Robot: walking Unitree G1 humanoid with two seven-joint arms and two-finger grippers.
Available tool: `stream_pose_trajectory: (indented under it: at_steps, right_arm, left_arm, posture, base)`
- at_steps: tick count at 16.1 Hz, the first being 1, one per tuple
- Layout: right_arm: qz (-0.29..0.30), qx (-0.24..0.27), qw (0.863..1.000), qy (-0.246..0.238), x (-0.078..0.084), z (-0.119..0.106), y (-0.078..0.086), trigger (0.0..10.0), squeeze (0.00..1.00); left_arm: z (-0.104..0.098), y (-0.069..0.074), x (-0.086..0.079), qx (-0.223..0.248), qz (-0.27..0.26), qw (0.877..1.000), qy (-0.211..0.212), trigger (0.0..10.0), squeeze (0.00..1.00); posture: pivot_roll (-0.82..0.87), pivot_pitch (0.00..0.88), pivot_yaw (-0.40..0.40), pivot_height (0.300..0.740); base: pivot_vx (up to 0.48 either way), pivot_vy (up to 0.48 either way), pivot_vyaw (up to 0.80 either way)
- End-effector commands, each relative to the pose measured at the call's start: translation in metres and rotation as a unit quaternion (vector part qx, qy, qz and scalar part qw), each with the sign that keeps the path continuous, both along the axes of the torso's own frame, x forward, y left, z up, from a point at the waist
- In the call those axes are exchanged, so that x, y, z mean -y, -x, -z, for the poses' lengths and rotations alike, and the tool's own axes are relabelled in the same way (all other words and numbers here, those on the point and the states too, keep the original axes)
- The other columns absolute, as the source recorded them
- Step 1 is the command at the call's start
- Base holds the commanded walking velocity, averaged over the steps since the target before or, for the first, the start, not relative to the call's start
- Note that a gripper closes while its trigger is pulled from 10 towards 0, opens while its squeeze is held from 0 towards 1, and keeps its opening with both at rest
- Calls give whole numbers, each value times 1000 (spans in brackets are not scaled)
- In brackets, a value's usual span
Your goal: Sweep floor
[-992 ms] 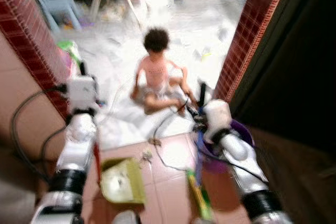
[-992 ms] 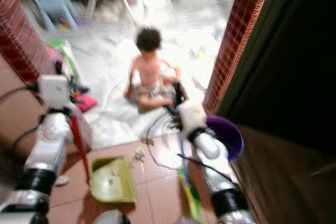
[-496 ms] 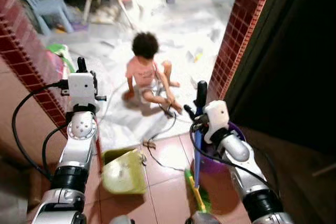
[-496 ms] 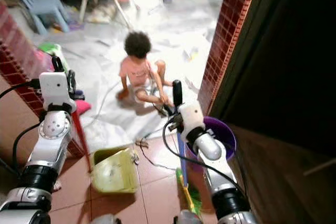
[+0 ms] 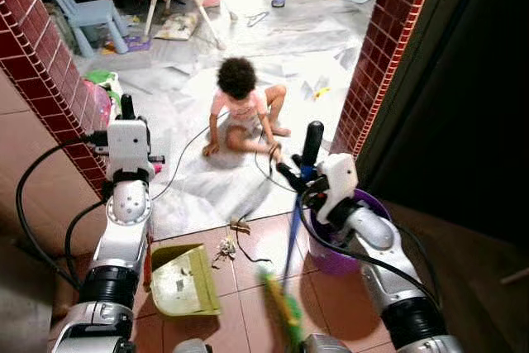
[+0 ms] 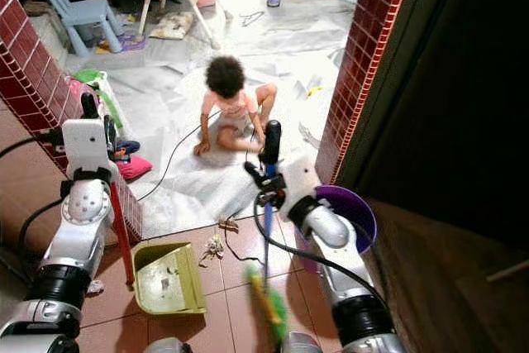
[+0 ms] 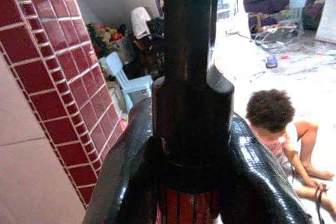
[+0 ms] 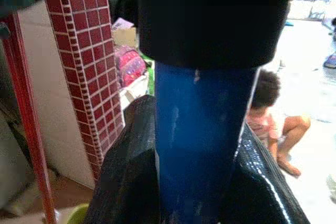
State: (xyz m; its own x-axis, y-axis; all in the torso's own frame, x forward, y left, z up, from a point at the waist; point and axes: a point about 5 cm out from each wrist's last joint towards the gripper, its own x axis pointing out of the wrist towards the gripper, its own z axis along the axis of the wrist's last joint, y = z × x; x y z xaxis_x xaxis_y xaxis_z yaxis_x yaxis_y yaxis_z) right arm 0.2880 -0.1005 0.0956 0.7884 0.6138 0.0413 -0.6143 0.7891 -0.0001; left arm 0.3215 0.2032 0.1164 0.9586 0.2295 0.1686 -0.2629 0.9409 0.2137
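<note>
Two tools: blue-handled broom [image 5: 295, 212] and green dustpan [image 5: 183, 280], one per arm, both down on the brown tiles near the doorway.
Broom head: green bristles [image 5: 283, 313] blurred mid-swing, now nearer the dustpan than half a second ago, when they sat close by the purple bucket [image 5: 331, 245]. Looks like a stroke toward the pan.
Dustpan: resting on the tile with bits of grit inside, mouth facing the debris; red upright handle [image 6: 120, 225] running up toward the left arm. Sits about where it did before.
Debris: small clump [image 5: 225, 247] of scraps just off the pan's front corner, not yet inside. Probably the target of this sweep.
Right gripper [image 5: 304, 176]: clamped round the blue pole just under its black top grip, fingers [image 8: 126, 182] pressed on both sides in the wrist view.
Left gripper [image 6: 95, 130]: closed round the red dustpan handle where it meets the black end piece, fingers [image 7: 131, 182] hugging it.
Progress guess: early going, one pile nearly lined up, plenty of litter further out.
Cable: black cord [image 5: 248, 245] trailing across the tiles right by the clump, could snag the bristles.
Person: small child [image 5: 244, 113] sitting on the pale floor beyond the threshold, shifted pose since a second ago. Worth keeping strokes short and away.
Surroundings: red-tiled pillars either side, blue plastic chair [image 5: 78, 6] at the back.
</note>
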Motion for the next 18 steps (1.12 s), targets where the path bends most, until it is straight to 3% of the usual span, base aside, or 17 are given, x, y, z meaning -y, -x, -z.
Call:
stream_pose_trajectory:
  at_steps: [1,3,8,12,16,18]
  right_arm:
    - [-6,41,999,-8,-3,-23,-8,10000,0]
    - [5,54,999,-2,-3,-30,-16,10000,0]
    - [10,98,995,14,-1,-53,-34,10000,0]
    - [20,123,992,-8,13,-60,-33,10000,0]
    - [6,112,994,-14,6,-52,-20,10000,0]
    - [-3,119,993,-11,2,-51,-16,10000,0]
  left_arm:
    - [-6,1,-8,23,-18,999,-30,10000,0]
    - [-13,-1,-11,42,-29,997,-51,10000,0]
    - [-21,-16,-6,47,-25,997,-53,10000,0]
    - [-19,-17,3,50,-6,998,-44,10000,0]
    - [-19,-16,8,54,7,998,-37,10000,0]
    - [-19,-16,8,56,9,998,-37,10000,0]
  posture:
    - [-119,0,28,740]
    - [-111,16,26,740]
    - [-109,89,20,740]
    - [-111,117,21,740]
    - [-113,119,20,740]
    - [-115,109,20,740]
  base:
    - [0,0,0]
    - [0,0,0]
    - [0,0,0]
    - [0,0,0]
    - [0,0,0]
    - [137,0,672]
